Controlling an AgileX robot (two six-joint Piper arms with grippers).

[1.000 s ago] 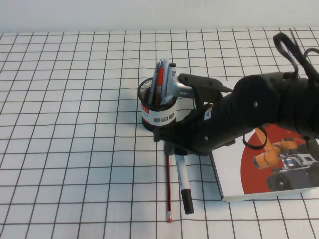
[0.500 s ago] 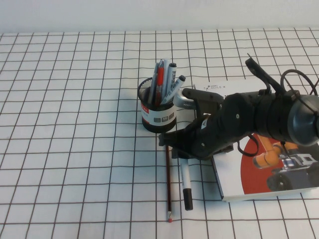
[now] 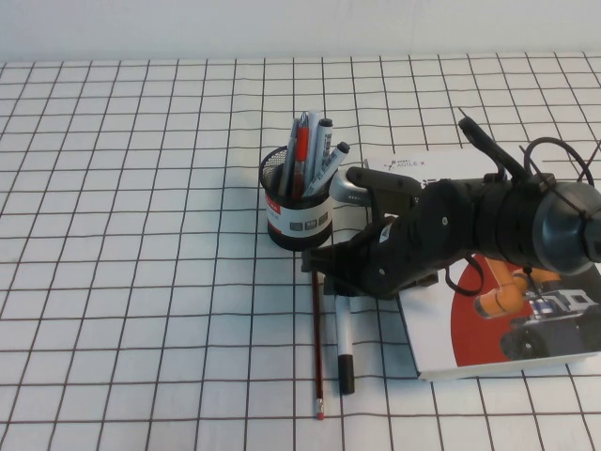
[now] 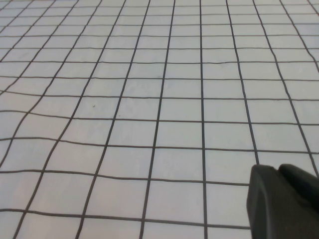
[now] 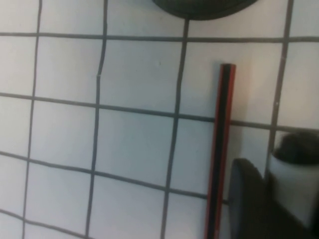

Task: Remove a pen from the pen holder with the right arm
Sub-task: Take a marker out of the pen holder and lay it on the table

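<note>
right gripper [image 3: 336,285] holding the marker's [image 3: 343,331] end, pencil [image 3: 316,348] beside, holder [image 3: 299,224] just beyond. left gripper [image 4: 283,201] above the table [image 4: 149,99]. can't tell the left's grip.

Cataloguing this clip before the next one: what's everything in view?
table: one, white with black grid, under everything
pen holder: one, black mesh, white label, mid-table
pens: several, red, grey and black, standing in the pen holder
marker: one, white with black cap, held in the right gripper
pencil: one, dark red, flat alongside the marker
book: one, white and red, right of the pen holder
right gripper: one, black, holding the marker's uncapped end
left gripper: one, black, over bare table
</note>
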